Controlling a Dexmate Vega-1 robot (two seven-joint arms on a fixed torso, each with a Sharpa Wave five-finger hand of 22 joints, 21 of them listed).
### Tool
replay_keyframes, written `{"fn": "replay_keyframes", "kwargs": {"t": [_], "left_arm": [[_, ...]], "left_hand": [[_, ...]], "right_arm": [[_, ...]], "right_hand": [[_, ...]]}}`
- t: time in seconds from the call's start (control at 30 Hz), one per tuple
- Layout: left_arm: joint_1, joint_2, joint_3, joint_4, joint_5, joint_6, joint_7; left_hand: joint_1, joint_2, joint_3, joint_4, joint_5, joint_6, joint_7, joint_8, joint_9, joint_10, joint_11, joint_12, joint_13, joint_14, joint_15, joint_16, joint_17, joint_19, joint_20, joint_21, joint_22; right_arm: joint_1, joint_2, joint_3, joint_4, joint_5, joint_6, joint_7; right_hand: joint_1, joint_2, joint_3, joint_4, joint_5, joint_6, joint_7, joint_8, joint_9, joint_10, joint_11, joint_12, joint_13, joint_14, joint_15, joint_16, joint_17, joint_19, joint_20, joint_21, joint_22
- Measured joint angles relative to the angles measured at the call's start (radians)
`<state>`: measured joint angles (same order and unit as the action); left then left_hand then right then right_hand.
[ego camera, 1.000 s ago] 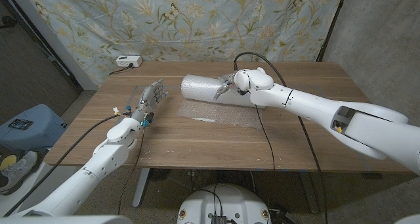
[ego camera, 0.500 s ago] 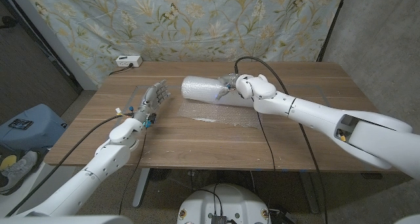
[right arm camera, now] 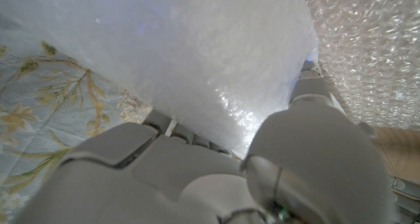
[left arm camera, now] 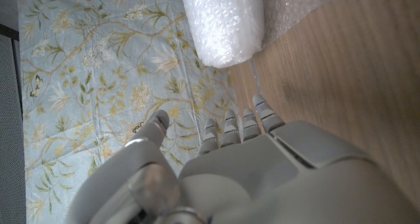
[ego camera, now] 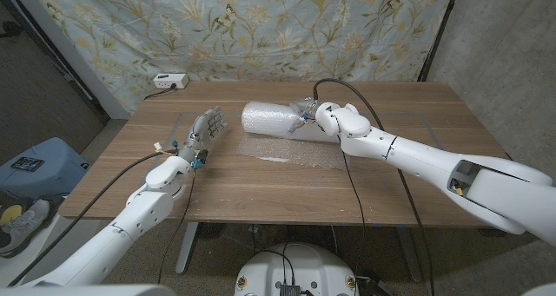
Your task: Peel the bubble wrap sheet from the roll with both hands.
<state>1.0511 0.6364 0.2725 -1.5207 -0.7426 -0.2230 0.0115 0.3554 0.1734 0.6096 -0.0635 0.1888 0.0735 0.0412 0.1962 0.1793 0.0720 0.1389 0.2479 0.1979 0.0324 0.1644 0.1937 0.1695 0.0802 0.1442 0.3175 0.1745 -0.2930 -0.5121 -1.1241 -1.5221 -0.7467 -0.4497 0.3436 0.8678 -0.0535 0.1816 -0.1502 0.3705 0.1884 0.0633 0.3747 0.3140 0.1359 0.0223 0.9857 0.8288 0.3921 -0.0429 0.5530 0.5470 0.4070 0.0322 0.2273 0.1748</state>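
Observation:
The white bubble wrap roll [ego camera: 268, 120] lies across the far middle of the wooden table [ego camera: 261, 187]. A loose clear sheet [ego camera: 291, 150] spreads from it toward me. My right hand [ego camera: 307, 114] grips the roll's right part, thumb on one side and fingers on the other; up close, the roll [right arm camera: 197, 46] runs across the hand [right arm camera: 197, 171] and the sheet [right arm camera: 367, 46] lies beyond. My left hand [ego camera: 202, 131] stands open to the left of the roll, fingers spread and up, touching nothing. From its wrist, the hand [left arm camera: 223, 165] points at the roll's end [left arm camera: 226, 23].
A white power strip [ego camera: 169, 81] sits at the table's back left corner. A black cable [ego camera: 347, 170] runs from my right arm across the table's front. A floral curtain [ego camera: 261, 27] hangs behind. A blue object [ego camera: 35, 167] sits on the floor at the left.
My right hand has shifted slightly farther over the roll's right part and the forearm has lowered toward the table. The left hand has barely moved.

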Motion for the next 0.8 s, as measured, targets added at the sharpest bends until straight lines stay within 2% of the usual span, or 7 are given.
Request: {"fn": "replay_keyframes", "kwargs": {"t": [0.33, 0.43, 0.8], "left_arm": [[-0.007, -0.003, 0.010, -0.009, 0.004, 0.011, 0.003], [-0.008, -0.004, 0.013, -0.013, 0.006, 0.017, 0.006], [-0.015, -0.009, 0.025, -0.027, 0.011, 0.031, 0.015]], "left_hand": [[0.000, 0.000, 0.007, 0.001, 0.000, 0.005, 0.005, 0.000, 0.000, 0.009, 0.002, 0.004, 0.000, 0.012, 0.002, 0.000, 0.000, 0.008, 0.001, 0.000, 0.000], [0.000, 0.000, 0.007, 0.001, 0.000, 0.005, 0.005, 0.000, 0.000, 0.009, 0.002, 0.004, 0.000, 0.012, 0.002, 0.000, 0.000, 0.012, 0.004, 0.000, 0.000], [0.000, 0.000, 0.007, 0.001, 0.000, 0.014, 0.004, 0.000, 0.000, 0.014, -0.003, 0.003, 0.000, 0.023, 0.002, 0.000, 0.000, 0.017, 0.002, 0.000, 0.000]], "right_arm": [[-0.016, -0.019, 0.040, -0.028, 0.003, 0.018, 0.028], [-0.021, -0.028, 0.057, -0.040, 0.016, 0.026, 0.041], [-0.031, -0.053, 0.107, -0.077, 0.069, 0.050, 0.083]], "right_hand": [[0.000, 0.000, 0.000, 0.000, 0.008, 0.012, 0.005, 0.000, 0.000, 0.016, 0.002, 0.006, 0.000, 0.011, 0.000, -0.007, 0.000, 0.009, -0.002, 0.000, 0.000], [0.024, 0.005, 0.000, 0.000, 0.008, 0.016, 0.009, 0.000, 0.000, 0.021, 0.007, 0.006, 0.000, 0.011, 0.000, -0.007, 0.000, 0.014, -0.007, 0.000, 0.000], [0.024, 0.005, 0.000, 0.000, 0.008, 0.021, 0.014, 0.000, 0.000, 0.033, 0.006, 0.006, 0.000, 0.020, -0.001, -0.021, 0.000, 0.014, -0.007, 0.000, 0.000]]}}
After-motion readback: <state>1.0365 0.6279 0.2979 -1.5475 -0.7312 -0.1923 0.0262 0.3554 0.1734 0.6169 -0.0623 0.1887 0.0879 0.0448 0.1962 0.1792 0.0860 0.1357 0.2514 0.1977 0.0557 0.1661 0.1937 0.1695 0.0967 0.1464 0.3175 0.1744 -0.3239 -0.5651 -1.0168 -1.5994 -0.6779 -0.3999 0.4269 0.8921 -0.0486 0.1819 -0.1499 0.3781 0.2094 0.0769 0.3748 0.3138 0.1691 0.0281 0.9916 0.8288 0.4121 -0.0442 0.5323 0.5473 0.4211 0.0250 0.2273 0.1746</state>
